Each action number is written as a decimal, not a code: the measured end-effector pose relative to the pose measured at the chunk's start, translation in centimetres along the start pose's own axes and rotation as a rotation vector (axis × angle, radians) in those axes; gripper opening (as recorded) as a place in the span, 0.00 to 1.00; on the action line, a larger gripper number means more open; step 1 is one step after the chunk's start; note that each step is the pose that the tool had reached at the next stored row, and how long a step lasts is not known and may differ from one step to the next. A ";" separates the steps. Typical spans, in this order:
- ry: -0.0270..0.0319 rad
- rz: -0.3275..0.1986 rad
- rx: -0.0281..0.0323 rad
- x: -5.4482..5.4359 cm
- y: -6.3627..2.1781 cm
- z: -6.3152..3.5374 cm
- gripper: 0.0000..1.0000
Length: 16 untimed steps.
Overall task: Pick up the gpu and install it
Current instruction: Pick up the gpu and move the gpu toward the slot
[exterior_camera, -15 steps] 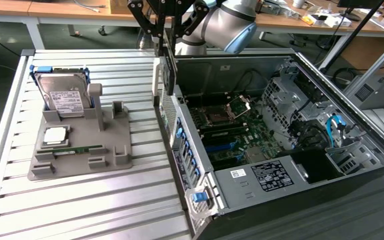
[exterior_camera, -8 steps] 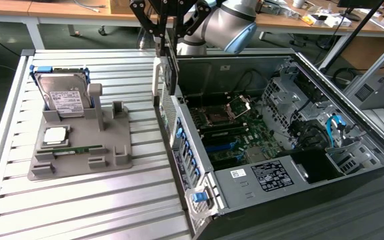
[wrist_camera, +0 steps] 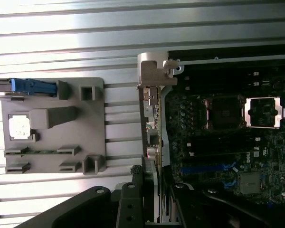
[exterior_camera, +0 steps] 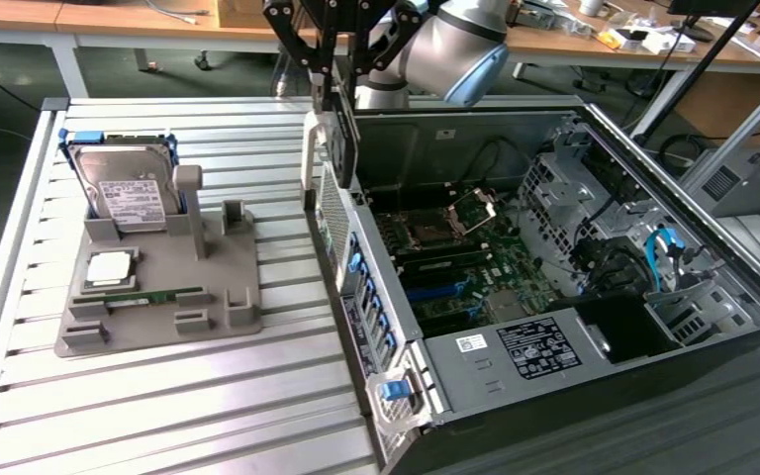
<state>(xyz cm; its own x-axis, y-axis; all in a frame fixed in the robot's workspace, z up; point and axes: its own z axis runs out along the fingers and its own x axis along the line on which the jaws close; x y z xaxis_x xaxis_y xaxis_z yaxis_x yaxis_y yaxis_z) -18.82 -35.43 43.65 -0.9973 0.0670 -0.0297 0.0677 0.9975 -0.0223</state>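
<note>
The gpu (exterior_camera: 337, 139) (wrist_camera: 154, 123) is held in the air, upright on its short end, above the wall of the case (exterior_camera: 644, 168) that faces the holder. Its silver bracket (exterior_camera: 312, 148) (wrist_camera: 154, 71) is turned toward the exterior view's left, and the dark board faces the open interior. From the wrist the card is seen edge-on, lying along the line where the table meets the motherboard (exterior_camera: 453, 257) (wrist_camera: 218, 142). It is not seated in any slot.

The gripper (exterior_camera: 332, 79) (wrist_camera: 153, 190) clamps the card's upper end, one black finger on each face, with the jaws narrowed to the thickness of the board. The arm reaches in from the far side of the case.

The case lies on its side, opened upward. Inside are the CPU socket (exterior_camera: 430, 230) (wrist_camera: 223, 113), blue slots and cable runs.

The gray holder (exterior_camera: 229, 267) (wrist_camera: 92, 123) rests on the slatted table (exterior_camera: 195, 406) (wrist_camera: 85, 38), beside the case on the exterior view's left and well apart from the card. It carries three parts:
- a hard drive (exterior_camera: 127, 188) (wrist_camera: 33, 87) standing on edge at the far end;
- a CPU (exterior_camera: 107, 267) (wrist_camera: 20, 127) lying flat nearer the middle;
- a green memory stick (exterior_camera: 155, 296) (wrist_camera: 38, 152) lying in its groove beside the CPU.
</note>
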 end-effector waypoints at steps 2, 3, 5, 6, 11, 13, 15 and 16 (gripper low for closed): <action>0.0000 0.000 0.0000 -0.1 0.01 0.00 0.27; 0.0000 0.000 0.0000 -0.1 0.01 0.01 0.27; 0.0000 0.000 0.0000 -0.2 0.01 0.01 0.27; -0.0001 0.000 0.0000 -0.2 0.02 0.01 0.27; 0.0000 0.000 0.0002 -0.4 0.03 0.02 0.27; 0.0000 0.000 0.0002 -0.5 0.04 0.02 0.27; -0.0001 0.000 0.0003 -0.6 0.04 0.02 0.27; -0.0001 0.000 0.0003 -0.7 0.05 0.02 0.27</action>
<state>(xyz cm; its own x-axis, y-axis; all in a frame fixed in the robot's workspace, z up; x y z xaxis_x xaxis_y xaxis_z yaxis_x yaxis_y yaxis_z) -18.16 -35.43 43.65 -0.9973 0.0670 -0.0298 0.0677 0.9975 -0.0226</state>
